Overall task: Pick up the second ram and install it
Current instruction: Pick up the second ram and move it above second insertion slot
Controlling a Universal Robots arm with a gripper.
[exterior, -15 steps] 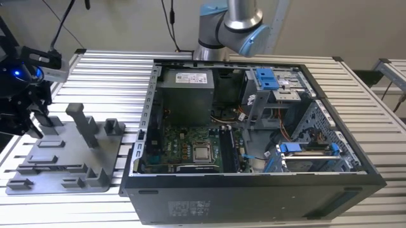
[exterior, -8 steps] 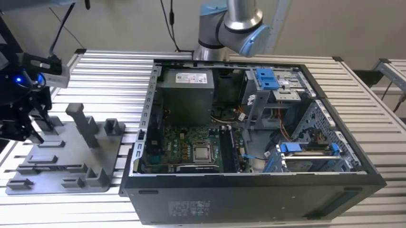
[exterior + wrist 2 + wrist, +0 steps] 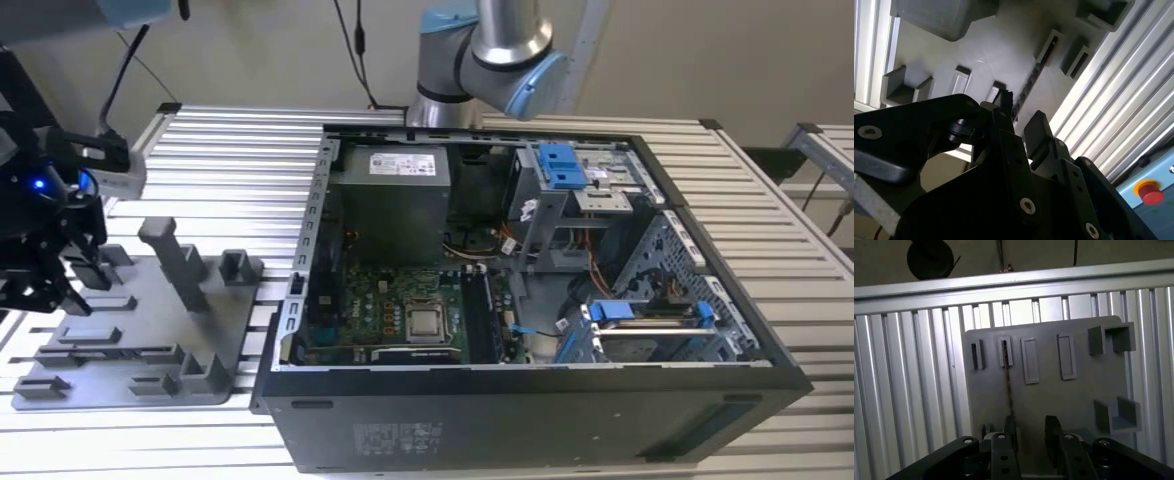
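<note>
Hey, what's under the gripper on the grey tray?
In the first wrist view, a thin dark memory stick stands on edge in the grey tray, below the open gripper. The gripper covers its near end, and the tray hides its lower edge.

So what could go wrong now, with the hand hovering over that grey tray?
The thin ram stands on edge in the grey tray and seems lined up with one finger rather than the open gap of the hand; lowering might strike it. The hand could also bump the tray's upright blocks nearby.
</note>
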